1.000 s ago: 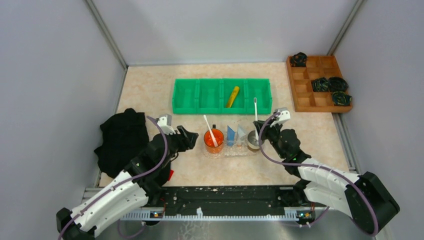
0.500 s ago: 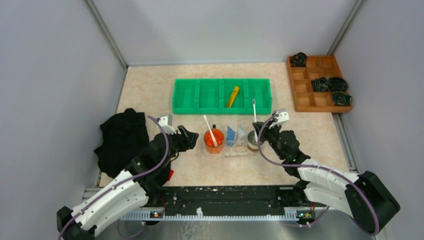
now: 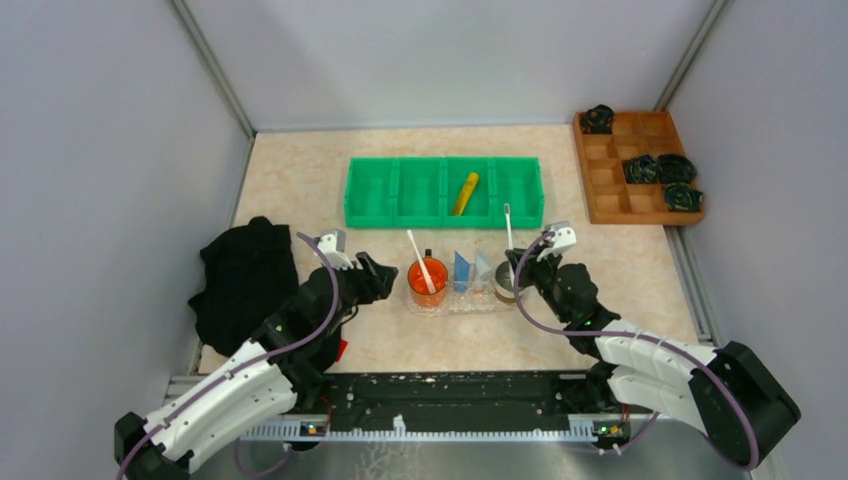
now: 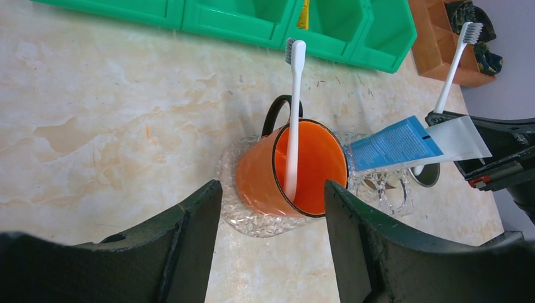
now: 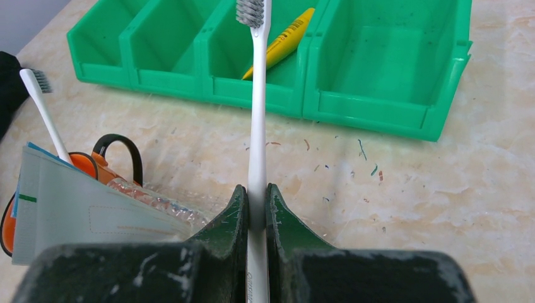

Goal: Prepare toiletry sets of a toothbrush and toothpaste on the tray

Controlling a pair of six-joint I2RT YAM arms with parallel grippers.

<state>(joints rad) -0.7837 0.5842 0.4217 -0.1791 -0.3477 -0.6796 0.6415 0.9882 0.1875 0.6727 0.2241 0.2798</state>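
The clear tray (image 3: pixel 452 304) holds an orange cup (image 3: pixel 427 279) with a white toothbrush (image 3: pixel 419 258) standing in it. It also holds a blue toothpaste (image 3: pixel 461 270), a white toothpaste (image 3: pixel 482 268) and a small metal cup (image 3: pixel 506 287). My right gripper (image 3: pixel 518 262) is shut on the second toothbrush (image 5: pixel 257 113), held upright, its lower end at the metal cup (image 4: pixel 427 175). A yellow toothpaste (image 3: pixel 466 193) lies in the green bin (image 3: pixel 373 192). My left gripper (image 4: pixel 272 208) is open and empty, just left of the orange cup (image 4: pixel 293 167).
A black cloth (image 3: pixel 245 278) lies at the left edge beside the left arm. A brown wooden compartmented box (image 3: pixel 612 190) with dark bundles stands at the back right. Grey walls close in the table on three sides.
My right gripper has moved a little left and lower with the toothbrush, closer over the metal cup. The left arm has not moved.
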